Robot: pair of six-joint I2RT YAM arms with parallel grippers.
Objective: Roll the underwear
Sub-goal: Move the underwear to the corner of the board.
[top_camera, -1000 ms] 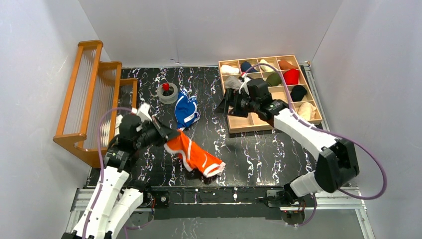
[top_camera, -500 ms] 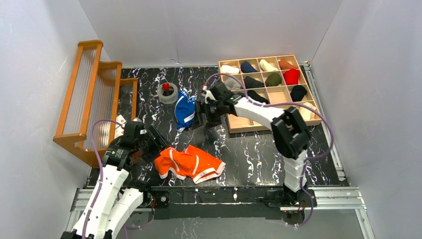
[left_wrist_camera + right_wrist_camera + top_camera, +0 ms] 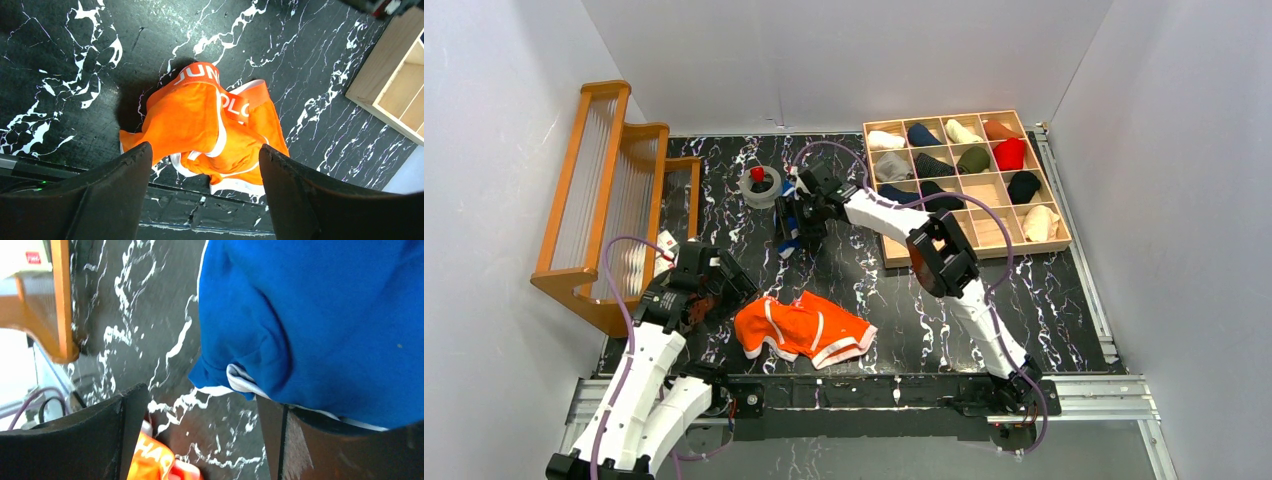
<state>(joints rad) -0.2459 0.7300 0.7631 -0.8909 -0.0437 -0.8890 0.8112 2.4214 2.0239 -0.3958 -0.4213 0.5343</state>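
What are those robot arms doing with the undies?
Two robot arms are meant to roll underwear. The left gripper hangs open over the orange underwear, which lies crumpled near the front edge of the table. The right gripper, also open, reaches over the blue underwear farther back. Neither pair is rolled yet.

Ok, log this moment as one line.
left gripper open near orange underwear | right gripper open by blue underwear | nothing gripped
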